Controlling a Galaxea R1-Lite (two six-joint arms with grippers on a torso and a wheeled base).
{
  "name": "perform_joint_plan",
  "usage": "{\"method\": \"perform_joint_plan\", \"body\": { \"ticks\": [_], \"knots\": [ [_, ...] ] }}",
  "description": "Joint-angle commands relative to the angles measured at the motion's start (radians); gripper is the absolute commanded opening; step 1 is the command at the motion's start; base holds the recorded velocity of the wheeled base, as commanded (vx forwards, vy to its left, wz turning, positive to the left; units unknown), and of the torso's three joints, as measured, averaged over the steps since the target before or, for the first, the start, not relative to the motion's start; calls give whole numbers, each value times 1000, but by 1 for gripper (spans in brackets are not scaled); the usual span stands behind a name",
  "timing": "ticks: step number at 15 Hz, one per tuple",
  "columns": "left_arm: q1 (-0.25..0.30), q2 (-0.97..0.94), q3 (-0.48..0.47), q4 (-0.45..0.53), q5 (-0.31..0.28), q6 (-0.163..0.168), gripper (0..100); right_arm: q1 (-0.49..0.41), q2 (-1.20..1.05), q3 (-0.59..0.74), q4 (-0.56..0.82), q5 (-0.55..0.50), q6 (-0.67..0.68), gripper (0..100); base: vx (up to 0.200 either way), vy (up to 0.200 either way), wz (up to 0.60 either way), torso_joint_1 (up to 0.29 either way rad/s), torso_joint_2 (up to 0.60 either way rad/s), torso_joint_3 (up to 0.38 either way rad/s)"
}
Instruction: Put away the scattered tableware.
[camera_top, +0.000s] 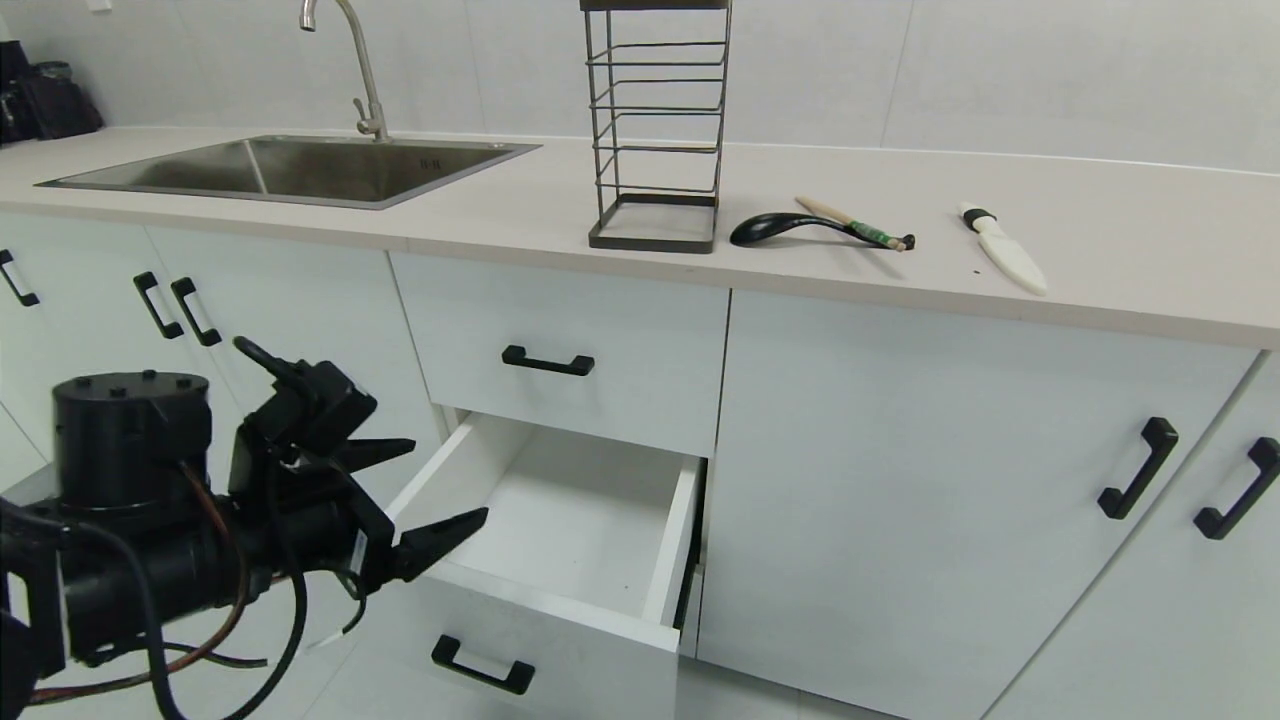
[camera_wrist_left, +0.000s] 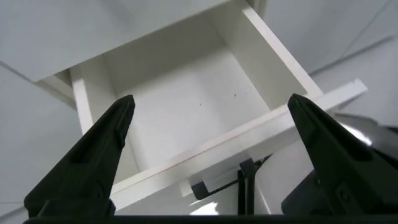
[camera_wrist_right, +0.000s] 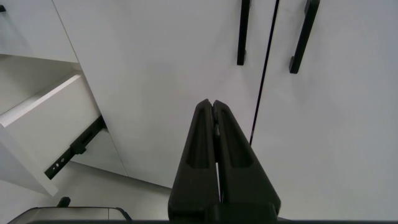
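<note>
The left gripper (camera_top: 447, 480) has its two black fingers spread wide apart and holds nothing. It hangs just beside the left front corner of the pulled-out white drawer (camera_top: 672, 540) and points into it. The right gripper (camera_wrist_right: 213, 106) has its fingers pressed together with nothing between them. It sits near the drawer's side and faces the white cupboard doors (camera_wrist_right: 186, 50). Above the drawer, on the pale stone countertop (camera_top: 1100, 230), stands a tall black wire rack (camera_top: 655, 130). Up and to the right of the drawer lie a shiny black spoon (camera_top: 775, 228) and thin wooden chopsticks (camera_top: 850, 225) resting against the spoon's handle. Farther right lies a white knife with a black band (camera_top: 1003, 250).
</note>
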Motion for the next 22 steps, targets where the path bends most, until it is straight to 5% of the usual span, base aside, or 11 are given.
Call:
{"method": "perform_joint_plan", "body": {
  "ticks": [1,5,10,14,18,22],
  "knots": [
    [109,-38,-3,-24,-52,-11,100,0,1,0,0,0,2,0,0,0,0,0,0,0],
    [113,-135,111,-106,-46,-20,100,0,1,0,0,1,0,0,0,0,0,0,0,0],
    [211,-420,251,-98,-12,-12,100,0,1,0,0,0,2,0,0,0,0,0,0,0],
    [211,-638,346,-70,25,-12,100,0,1,0,0,1,0,0,0,0,0,0,0,0],
    [228,-966,415,111,54,-11,100,0,1,0,0,1,0,0,0,0,0,0,0,0],
    [254,-1388,410,470,77,-7,100,0,1,0,0,0,0,0,0,0,0,0,0,0]
  ]
}}
